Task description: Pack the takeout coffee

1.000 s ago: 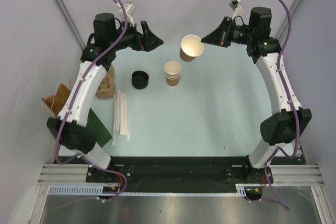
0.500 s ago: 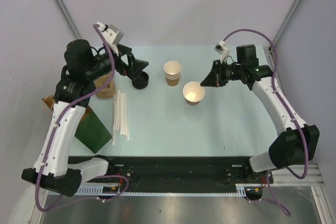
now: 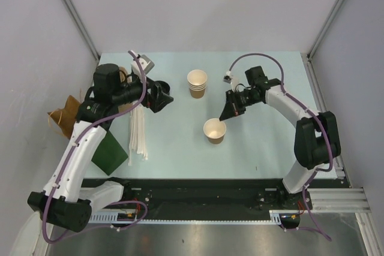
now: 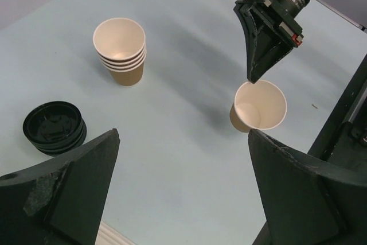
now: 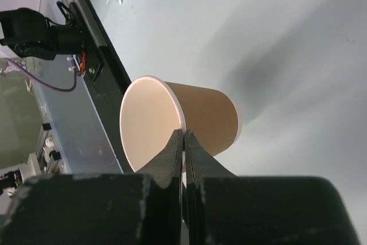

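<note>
While right fingers [image 5: 166, 162] clamp cup [image 5: 206, 121] rim, left fingers [image 4: 74, 187] apart, left wrist and top views show lids [image 4: 54, 128]

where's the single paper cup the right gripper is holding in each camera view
Top view: cup right of centre, below and right of the cup stack.
Left wrist view: centre-right, just under the right gripper.
Right wrist view: mid-frame, on its side in the picture, mouth facing left.
Shared landmark: the right gripper shut on the cup's rim, in all three views.
</note>
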